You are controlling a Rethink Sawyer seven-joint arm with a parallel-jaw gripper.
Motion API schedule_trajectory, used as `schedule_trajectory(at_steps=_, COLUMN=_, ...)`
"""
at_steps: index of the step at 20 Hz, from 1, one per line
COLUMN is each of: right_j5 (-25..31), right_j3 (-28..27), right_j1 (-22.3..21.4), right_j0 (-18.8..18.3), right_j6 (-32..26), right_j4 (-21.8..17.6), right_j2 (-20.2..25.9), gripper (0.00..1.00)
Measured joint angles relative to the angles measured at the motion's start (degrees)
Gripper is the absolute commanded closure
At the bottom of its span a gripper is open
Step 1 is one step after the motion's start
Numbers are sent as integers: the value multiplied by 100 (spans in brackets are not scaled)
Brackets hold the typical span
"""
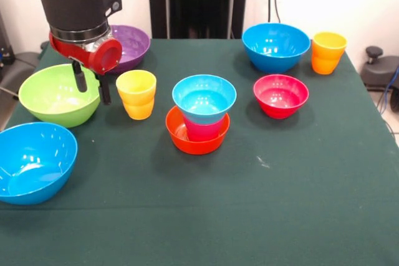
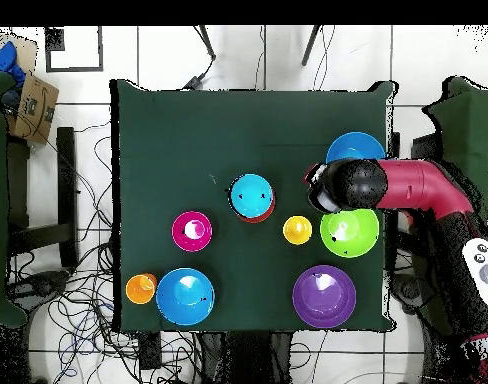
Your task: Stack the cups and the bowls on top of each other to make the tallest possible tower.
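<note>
1. Tower (image 1: 199, 119) so far: orange bowl (image 1: 197, 142) as base, red-pink cup (image 1: 204, 130) standing in it, light blue bowl (image 1: 204, 98) seated on the cup. It sits mid-table, well off to the side of the jaws.
2. Gripper (image 1: 92, 85): two dark fingers (image 1: 80, 78) hang down with a gap between them, nothing in the gap. Jaws released.
3. Jaws hover over bare table, near the green bowl (image 1: 57, 96) and the yellow cup.
4. Yellow cup (image 1: 136, 94) stands upright just beside the jaws, apart from them and the tower.
5. Purple bowl (image 1: 129, 47) lies behind the wrist, partly hidden by it.
6. One blue bowl (image 1: 32, 161) sits at the table corner, near the green bowl, on the side of the jaws away from the purple bowl.
7. Red bowl (image 1: 280, 95) lies past the tower, well apart from the jaws.
8. Second blue bowl (image 1: 275, 47) and orange cup (image 1: 328, 52) stand side by side at the corner farthest across from the jaws, close but not touching.
9. Overhead: arm (image 2: 413, 187) reaches in from the table's edge, over the corner blue bowl (image 2: 353, 148) and green bowl (image 2: 350, 232).
</note>
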Motion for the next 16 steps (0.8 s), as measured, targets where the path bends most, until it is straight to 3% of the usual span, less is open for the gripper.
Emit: schedule_trajectory(at_steps=16, right_j5=-1, right_j3=12, right_j1=109, right_j0=0, right_j6=0, right_j4=-164, right_j2=0, gripper=0)
